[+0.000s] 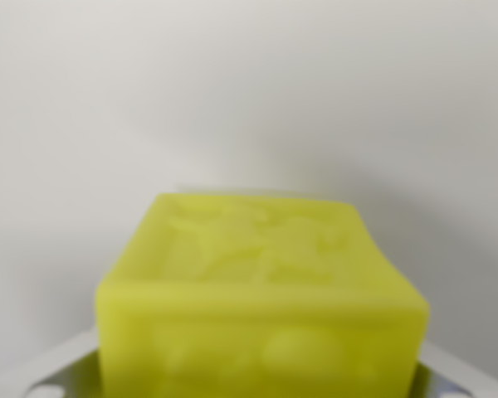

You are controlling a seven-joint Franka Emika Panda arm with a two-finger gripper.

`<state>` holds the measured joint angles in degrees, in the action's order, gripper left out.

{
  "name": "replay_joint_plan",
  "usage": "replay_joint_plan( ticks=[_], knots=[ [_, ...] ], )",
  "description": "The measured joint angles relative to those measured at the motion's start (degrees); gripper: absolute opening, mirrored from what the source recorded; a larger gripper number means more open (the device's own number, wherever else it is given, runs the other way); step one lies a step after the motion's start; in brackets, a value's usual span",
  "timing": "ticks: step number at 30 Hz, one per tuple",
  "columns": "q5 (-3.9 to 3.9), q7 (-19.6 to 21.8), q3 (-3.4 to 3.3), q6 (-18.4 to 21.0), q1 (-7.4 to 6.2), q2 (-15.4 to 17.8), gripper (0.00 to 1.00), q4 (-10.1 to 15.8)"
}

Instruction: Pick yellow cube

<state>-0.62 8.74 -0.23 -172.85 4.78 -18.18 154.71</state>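
Filling the lower middle of the wrist view, the yellow cube (261, 307) sits very close to the lens and is out of focus, with raised relief shapes on its top and front faces. Pale grey metal parts (58, 369) show at both lower corners just beside the cube, probably gripper hardware; the fingertips themselves are hidden, so whether they clasp the cube cannot be told. Behind the cube spreads a plain white surface (249, 91).
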Motion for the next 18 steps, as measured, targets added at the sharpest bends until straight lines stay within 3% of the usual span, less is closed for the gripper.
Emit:
replay_joint_plan(
  ticks=[18],
  knots=[
    [0.45,0.34,0.04,7.47,0.15,9.37,0.00,1.90]
  ],
)
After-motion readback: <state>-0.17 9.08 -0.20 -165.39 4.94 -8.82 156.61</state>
